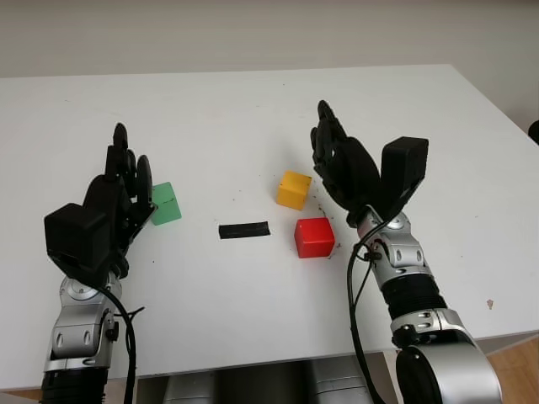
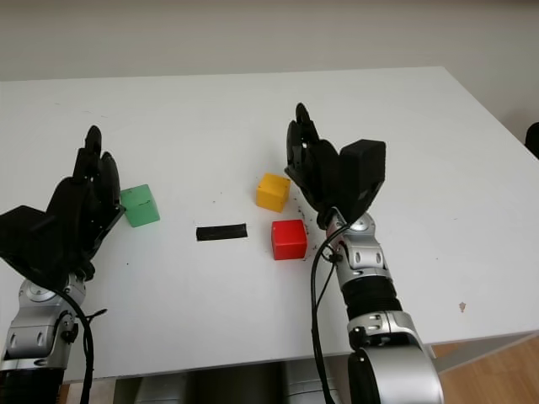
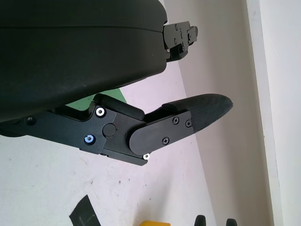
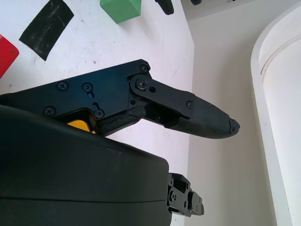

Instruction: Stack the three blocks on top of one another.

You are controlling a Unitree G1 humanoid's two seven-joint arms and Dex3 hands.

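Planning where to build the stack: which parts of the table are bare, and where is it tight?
Bare: the far table beyond both hands, and the near strip before the black tape. Tight: yellow block and red block beside the open right hand; green block beside the open left hand.

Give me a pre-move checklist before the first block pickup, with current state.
1. All three blocks apart on the white table, none stacked: ok.
2. Small red cube and yellow cube close together beside the right hand: ok.
3. Right hand open, holding nothing: ok.
4. Left hand open, next to the green cube: ok.
5. Black tape strip lies flat between the green and red cubes, touching neither: ok.
6. Left hand touching the green cube: cannot tell.
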